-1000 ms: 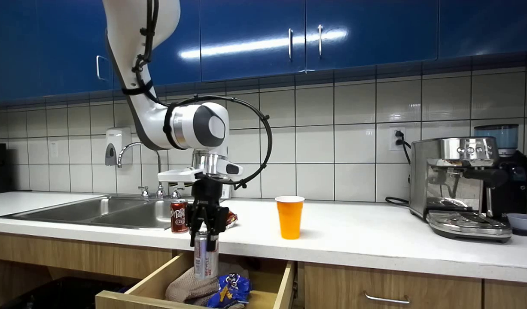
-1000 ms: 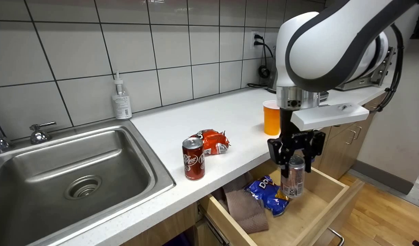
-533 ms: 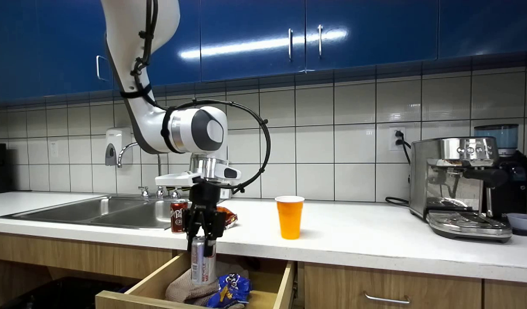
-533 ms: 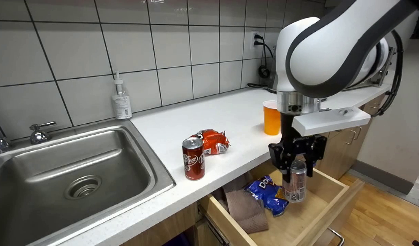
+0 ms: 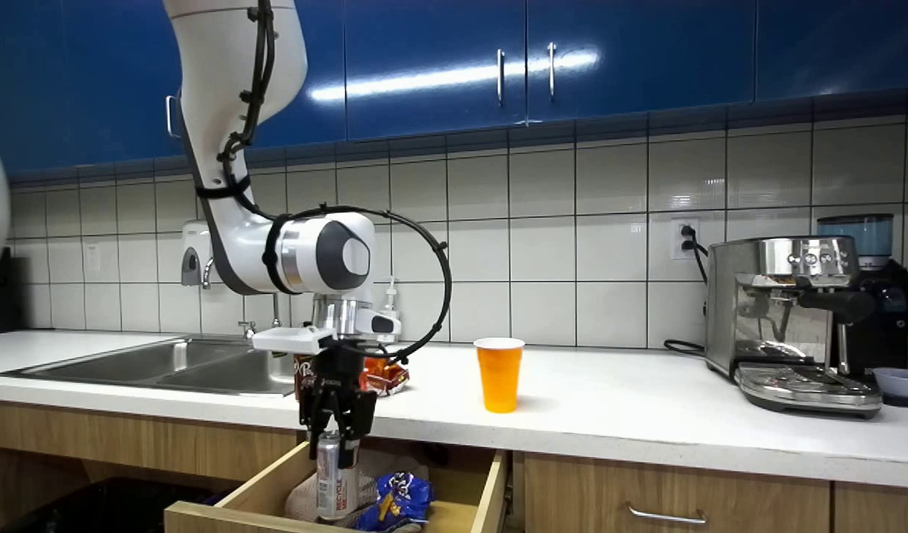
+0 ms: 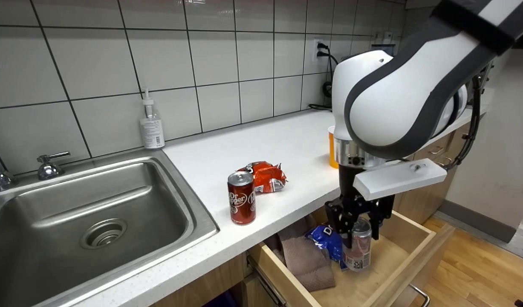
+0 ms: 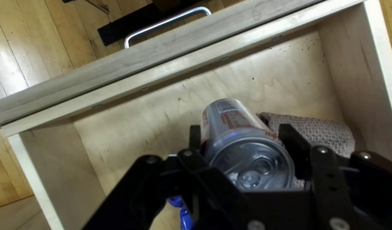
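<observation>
My gripper (image 5: 331,457) is shut on a silver can (image 5: 337,485) and points down into an open wooden drawer (image 5: 491,492). In the wrist view the can (image 7: 231,118) stands between the two black fingers, its top toward the camera. In an exterior view the can (image 6: 358,253) is nearly upright, low in the drawer; whether its base touches the drawer floor cannot be told. A blue chip bag (image 6: 325,238) lies right beside the can, partly hidden behind it. A folded brown cloth (image 6: 308,264) lies in the drawer beside the bag.
On the counter (image 5: 609,400) stand a dark red soda can (image 6: 242,202) and an orange cup (image 5: 500,377). A red snack bag (image 6: 267,178) lies behind the soda can. A steel sink (image 6: 116,187) is at one side, a coffee machine (image 5: 794,318) at the far end.
My gripper has moved down with the silver can in it, deeper into the drawer and, in both exterior views, a little to the left. The other things have not moved.
</observation>
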Action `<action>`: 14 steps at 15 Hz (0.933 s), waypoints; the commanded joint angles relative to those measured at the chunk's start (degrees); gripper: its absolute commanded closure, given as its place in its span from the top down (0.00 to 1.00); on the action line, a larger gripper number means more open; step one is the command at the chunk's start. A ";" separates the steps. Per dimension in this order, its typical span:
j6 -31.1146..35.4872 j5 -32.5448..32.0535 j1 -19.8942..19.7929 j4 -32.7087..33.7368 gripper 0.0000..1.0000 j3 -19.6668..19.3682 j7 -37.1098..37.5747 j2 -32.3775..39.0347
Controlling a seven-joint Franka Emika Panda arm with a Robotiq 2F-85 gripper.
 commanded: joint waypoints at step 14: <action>11.57 -0.17 3.06 -1.64 0.38 0.29 -0.07 6.74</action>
